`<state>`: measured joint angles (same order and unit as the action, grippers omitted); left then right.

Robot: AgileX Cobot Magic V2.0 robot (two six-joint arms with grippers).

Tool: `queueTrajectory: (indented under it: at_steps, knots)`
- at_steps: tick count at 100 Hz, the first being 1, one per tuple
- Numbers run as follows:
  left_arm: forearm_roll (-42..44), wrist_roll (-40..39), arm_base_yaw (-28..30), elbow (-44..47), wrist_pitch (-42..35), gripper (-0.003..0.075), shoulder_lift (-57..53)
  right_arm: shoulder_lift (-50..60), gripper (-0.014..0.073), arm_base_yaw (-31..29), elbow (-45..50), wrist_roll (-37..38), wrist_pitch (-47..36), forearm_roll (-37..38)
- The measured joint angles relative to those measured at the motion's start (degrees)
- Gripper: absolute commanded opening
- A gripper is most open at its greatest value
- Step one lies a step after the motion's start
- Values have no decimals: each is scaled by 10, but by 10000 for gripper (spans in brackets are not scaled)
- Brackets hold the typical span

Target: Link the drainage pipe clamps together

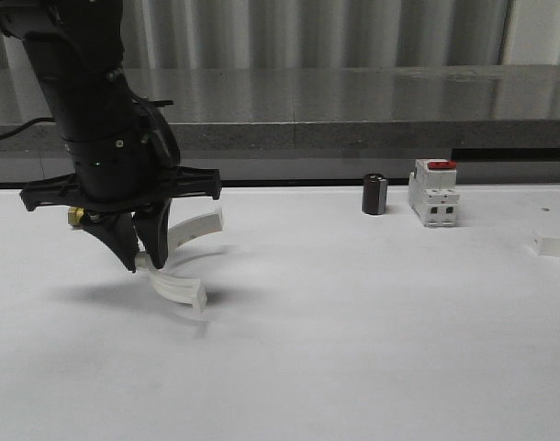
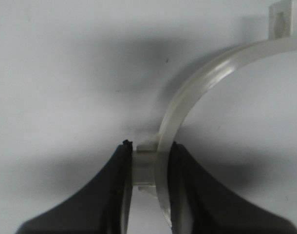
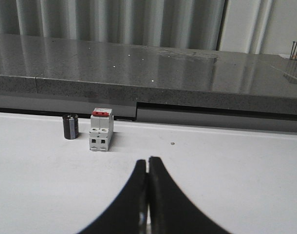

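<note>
One white drainage pipe clamp half lies at the left of the table. My left gripper [image 1: 142, 262] points down and is shut on the clamp half [image 1: 181, 288], gripping it by the side lug at its fingertips. The rest of that half curves out toward the right. In the left wrist view the left gripper [image 2: 149, 146] pinches the side lug of this clamp half [image 2: 187, 102], whose arc ends in a flat tab [image 2: 280, 19]. The far end of this half [image 1: 197, 225] sits just behind the fingers. My right gripper [image 3: 148, 161] is shut on nothing, high over bare table.
A white breaker with a red switch [image 1: 434, 193] [image 3: 101, 130] stands at the back right beside a small black cylinder [image 1: 375, 194] [image 3: 70, 126]. A small white piece [image 1: 555, 246] lies at the right edge. A grey ledge [image 1: 353, 110] runs behind the table.
</note>
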<state>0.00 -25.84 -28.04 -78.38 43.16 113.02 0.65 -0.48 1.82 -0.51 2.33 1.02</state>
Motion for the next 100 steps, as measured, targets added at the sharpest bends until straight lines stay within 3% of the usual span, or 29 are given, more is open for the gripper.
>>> queueTrajectory:
  at_steps: [14,24,40,60,100]
  knots:
    - [0,0,0,0,0,392,0,0,-66,0,0,0,0,0]
    - [-5,0,0,-2,0,437,0,0,-66,0,0,0,0,0]
    - [0,0,-3,-12,-4,328,-9,0,-66,0,0,0,0,0]
    - [30,0,-5,-9,-5,-20,-83,0,-66,0,0,0,0,0]
    - [52,35,57,137,-6,-20,-307,0,-66,0,0,0,0,0]
